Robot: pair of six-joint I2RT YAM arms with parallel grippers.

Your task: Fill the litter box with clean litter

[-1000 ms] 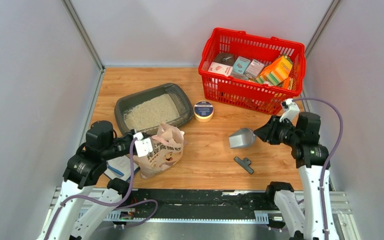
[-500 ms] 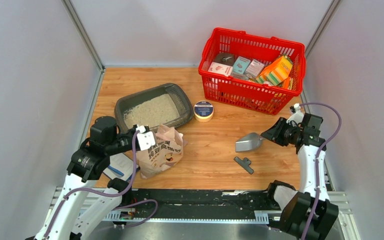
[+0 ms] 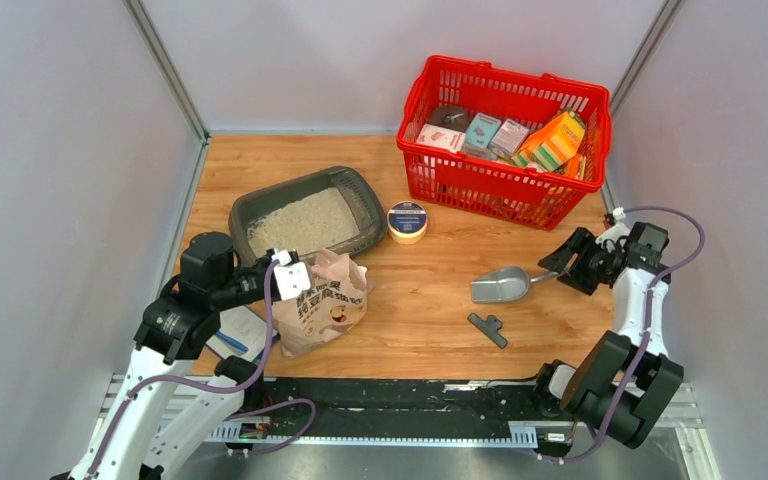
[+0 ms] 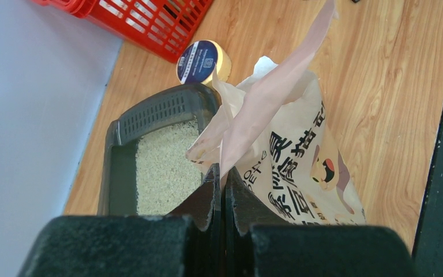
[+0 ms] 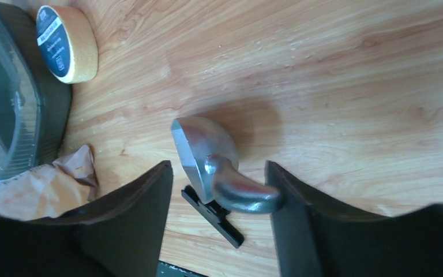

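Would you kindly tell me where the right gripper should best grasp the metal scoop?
Probably by its handle, coming from the right: the scoop lies with that narrow stub pointing at the open right gripper, while its bowl is wide and rounded.

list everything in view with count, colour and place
litter box: 1, dark grey, back left
clean litter: pale beige, in the litter box
litter bag: 1, beige-pink, near left
round tin: 1, tan, dark blue top, right of litter box
basket: 1, red, back right, holding several boxes
scoop: 1, silver, right of centre
clip: 1, black, near the scoop
paper: 1, white, near left edge
left gripper: shut on litter bag's top
right gripper: open, astride the scoop handle
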